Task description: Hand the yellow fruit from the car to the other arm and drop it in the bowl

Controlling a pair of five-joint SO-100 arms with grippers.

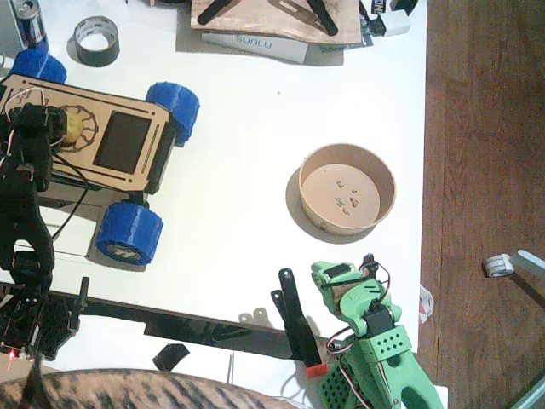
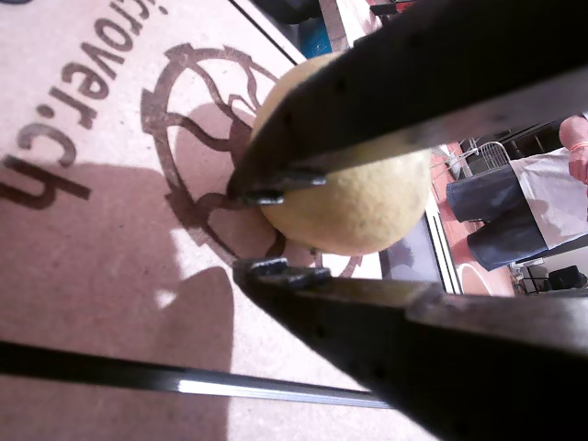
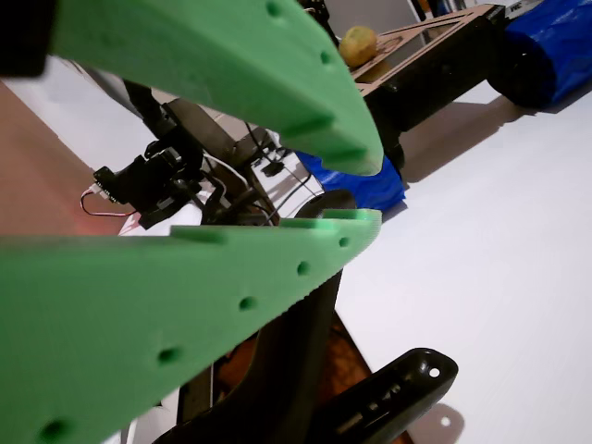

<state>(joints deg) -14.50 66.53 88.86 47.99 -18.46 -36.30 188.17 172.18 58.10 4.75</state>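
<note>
1. Where the fixed view's near edge runs, the green right arm [image 1: 375, 341] rests low at the bench [image 1: 255, 153] front, its right gripper [image 1: 328, 277] pointing toward the bowl; in a wrist view its jaws [image 3: 365, 190] stand slightly apart with nothing between them.
2. Beside it lie black clamp pieces [image 1: 294, 319] on the bench edge, and a striped fabric [image 1: 136, 390] shows at the bottom.
3. The bowl [image 1: 347, 189], round and tan with crumbs inside, sits ahead of the right gripper, near the bench's right edge; bare white surface lies open between it and the car.
4. The car [image 1: 94, 145] stands at the left, tilted, its long axis running from the upper left down to the right, with blue wheels [image 1: 129, 232] at its corners and a dark panel [image 1: 123, 141] in the middle.
5. The black left arm [image 1: 25, 221] reaches up along the left edge over the car's deck.
6. The yellow fruit [image 2: 354, 197] sits on the circular pattern on the deck; it is roundish, so no long axis can be told.
7. The left gripper [image 2: 271, 225] is open at the fruit, one jaw across its top and one below; the jaws are not yet around it.
8. Farther off lie a black tape roll [image 1: 95, 41] and a cardboard sheet [image 1: 272, 21].
</note>
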